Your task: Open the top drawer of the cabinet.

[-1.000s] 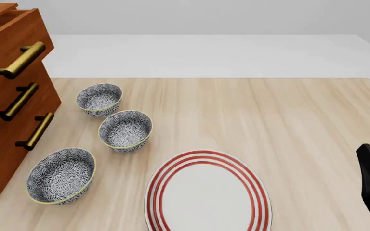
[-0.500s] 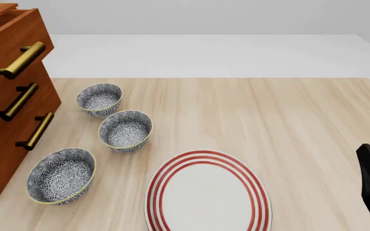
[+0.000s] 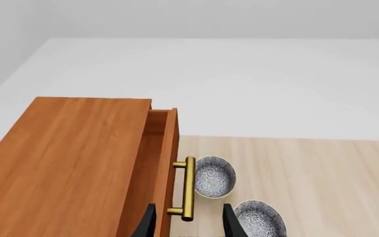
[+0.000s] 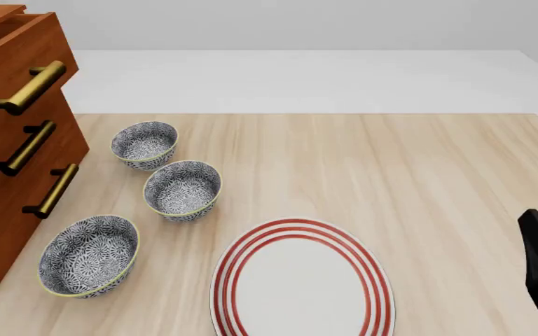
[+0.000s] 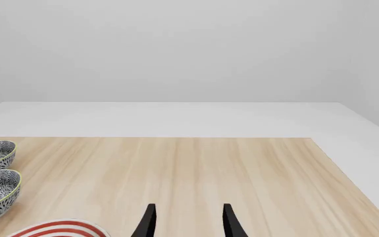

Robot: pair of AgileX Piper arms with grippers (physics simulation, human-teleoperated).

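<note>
- The right pincer [image 5: 185,222] sits at the near right edge of the tabletop [image 4: 419,175], fingers parted with nothing between them; in the front view only a dark part of that arm shows at the right border.
- A red-ringed plate [image 4: 302,280] lies at the near edge, about midway along it.
- Three patterned bowls [image 4: 182,189] run in a slanted row from the near left corner toward the middle of the left side, just in front of the cabinet.
- The left pincer [image 3: 185,222] hangs above the cabinet's front, its fingers parted and holding nothing, with the lower end of the brass handle [image 3: 187,187] showing between the tips — not gripped.
- The cabinet [image 4: 8,175] stands along the left edge of the tabletop; the top drawer [image 3: 166,163] is its uppermost one and already stands out a little from the front, a gap showing behind its face.
- Handling, as a judgement: the drawer is stiff wood and should slide straight — the polished brass bar may be slippery, so the best hold is across its middle, pulling square to the face.
</note>
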